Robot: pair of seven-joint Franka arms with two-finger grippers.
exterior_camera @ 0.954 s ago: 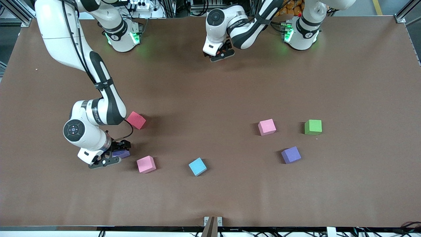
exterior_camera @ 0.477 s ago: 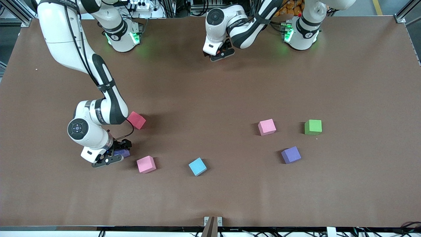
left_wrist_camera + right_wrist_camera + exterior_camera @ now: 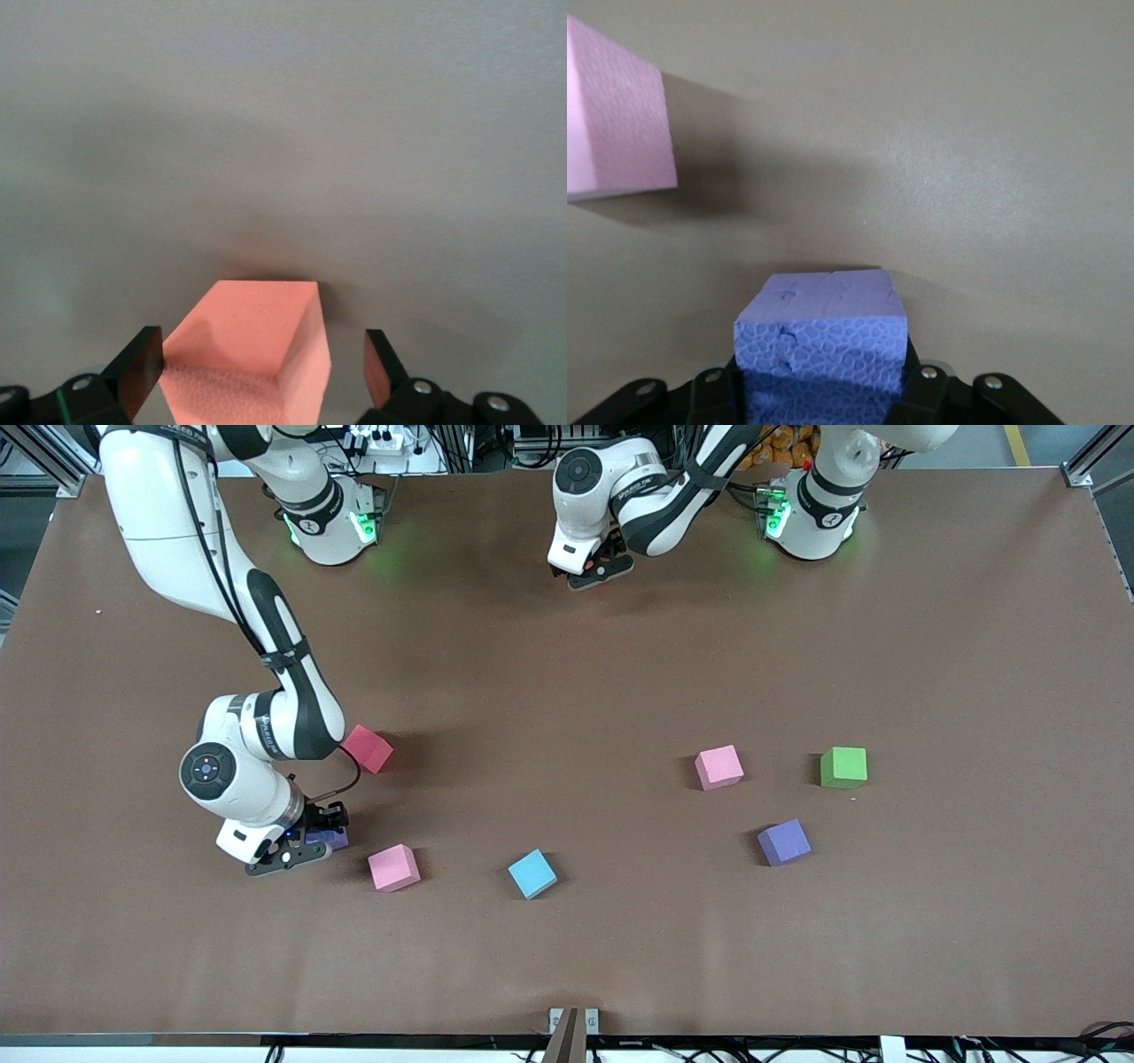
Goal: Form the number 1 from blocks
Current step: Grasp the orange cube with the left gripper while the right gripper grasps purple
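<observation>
A brown desk (image 3: 567, 673) is carrying two pink blocks (image 3: 393, 867), two purple blocks (image 3: 784, 842), one orange block (image 3: 257, 354), and single red (image 3: 368, 747), blue (image 3: 532, 873) and green (image 3: 842, 767) cubes. The right gripper (image 3: 306, 841), low toward the right arm's end, is pinching one purple block (image 3: 821, 332) in its jaws. The left gripper (image 3: 595, 571), near the bases, is straddling the orange block with jaws spread.

purple block (image 3: 330, 837) mostly hidden under right tool (image 3: 306, 841), orange block (image 3: 252, 354) cut off

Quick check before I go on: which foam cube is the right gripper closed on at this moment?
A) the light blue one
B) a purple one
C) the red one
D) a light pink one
B: the right wrist view shows the right gripper clamped on a purple foam cube, and in the front view that cube peeks out under the gripper, beside a light pink foam cube.
</observation>
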